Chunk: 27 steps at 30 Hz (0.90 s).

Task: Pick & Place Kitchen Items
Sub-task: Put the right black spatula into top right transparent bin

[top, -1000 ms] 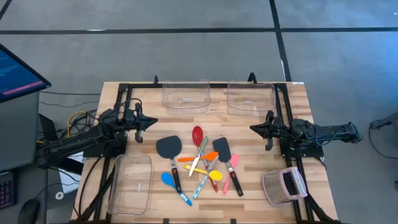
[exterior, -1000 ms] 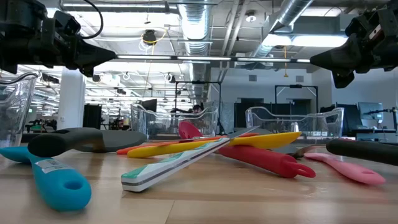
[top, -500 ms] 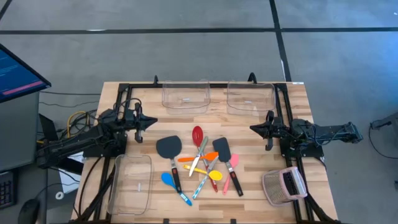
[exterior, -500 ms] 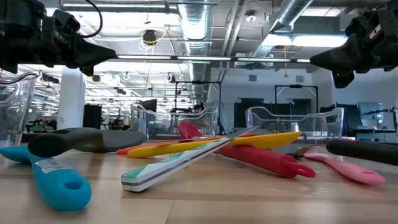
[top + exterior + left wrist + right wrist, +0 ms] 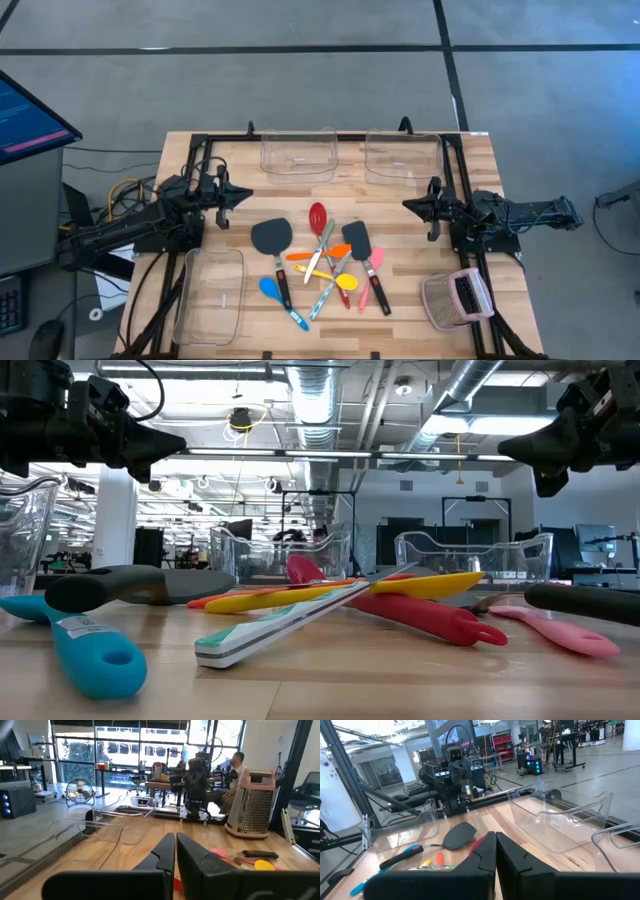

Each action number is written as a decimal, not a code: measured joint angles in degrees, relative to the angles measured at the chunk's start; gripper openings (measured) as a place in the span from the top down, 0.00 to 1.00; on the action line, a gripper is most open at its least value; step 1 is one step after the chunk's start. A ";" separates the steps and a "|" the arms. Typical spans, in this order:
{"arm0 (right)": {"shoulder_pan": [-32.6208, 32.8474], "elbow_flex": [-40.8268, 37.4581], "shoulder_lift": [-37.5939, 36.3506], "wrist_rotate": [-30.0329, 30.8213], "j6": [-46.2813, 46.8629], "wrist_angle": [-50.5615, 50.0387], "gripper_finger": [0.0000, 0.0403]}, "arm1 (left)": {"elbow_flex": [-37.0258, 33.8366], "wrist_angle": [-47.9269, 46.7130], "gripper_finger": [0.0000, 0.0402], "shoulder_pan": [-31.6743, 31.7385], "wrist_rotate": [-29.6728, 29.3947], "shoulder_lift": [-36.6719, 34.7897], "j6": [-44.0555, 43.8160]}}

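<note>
The kitchen items lie in a loose pile (image 5: 322,262) at the table's middle: a black turner (image 5: 272,238), a second black turner (image 5: 358,240), a red spoon (image 5: 317,215), a blue spatula (image 5: 272,290), a pink one (image 5: 372,268), plus yellow and orange ones side by side. My left gripper (image 5: 246,196) hovers shut at the left of the pile, pointing level toward it, above the table. My right gripper (image 5: 407,205) hovers shut at the right, pointing level toward the pile. Neither holds anything.
Two clear bins (image 5: 297,155) (image 5: 402,157) stand at the far edge, and a third clear bin (image 5: 212,295) at the near left. A grey mesh object with a pink part (image 5: 457,298) lies at the near right. A monitor (image 5: 25,115) stands off the table's left.
</note>
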 joint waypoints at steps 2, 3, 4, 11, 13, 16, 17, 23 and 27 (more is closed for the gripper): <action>-0.01 0.02 0.00 0.00 0.00 -0.01 1.00 | -0.01 0.12 0.98 0.00 0.01 0.00 -0.07; 0.00 0.02 0.00 0.00 0.01 0.01 1.00 | 0.00 0.16 0.98 -0.02 0.01 0.00 -0.09; -0.01 0.02 0.00 0.00 0.00 0.06 1.00 | 0.01 0.24 0.98 -0.02 0.01 0.00 -0.09; 0.00 0.02 0.00 0.00 0.02 3.12 1.00 | 0.01 0.37 0.98 -0.01 0.05 0.00 0.09; 0.01 0.02 0.00 0.02 0.02 3.69 1.00 | -0.01 0.35 0.98 0.00 0.07 0.00 0.11; 0.02 0.20 0.00 0.35 0.02 3.85 1.00 | -0.01 0.35 0.98 -0.02 0.27 0.00 0.13; 0.01 0.45 0.00 0.44 0.02 3.79 1.00 | 0.01 0.35 0.98 -0.01 0.27 0.00 0.13; -0.01 3.44 0.21 0.57 0.01 2.74 1.00 | -0.01 0.34 0.98 0.00 0.25 0.00 0.47; 0.01 5.84 3.03 0.57 0.00 0.21 1.00 | 0.01 0.33 0.98 -0.02 0.23 0.02 0.55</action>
